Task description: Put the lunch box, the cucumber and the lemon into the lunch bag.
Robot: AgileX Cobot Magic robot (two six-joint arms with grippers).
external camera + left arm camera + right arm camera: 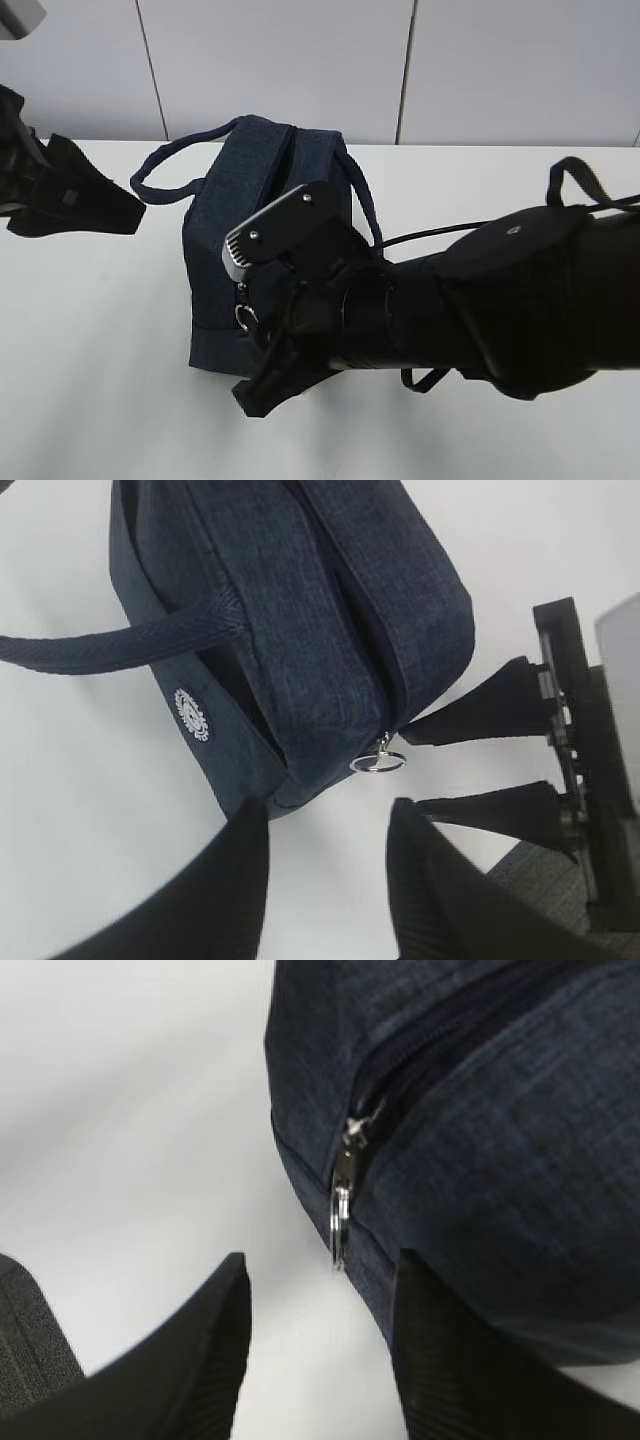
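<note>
The lunch bag (245, 220) stands mid-counter with its zipper closed along the top, so nothing can pass inside; its silver ring pull (340, 1215) hangs free at the near end, with bare white counter (90, 350) in front of it and to the left. The right gripper (262, 385) and its bulky arm block the bag's near right side, and a loop handle (110, 645) sticks out sideways.

A: The right arm (480, 310) covers the bag's (250, 200) near right corner in the exterior view; its fingertips show beside the ring pull.

B: The left gripper (75, 195) is cut off at nine o'clock. In the right wrist view the ring pull (340, 1222) is blurred, and the bag runs off at twelve and three.
</note>
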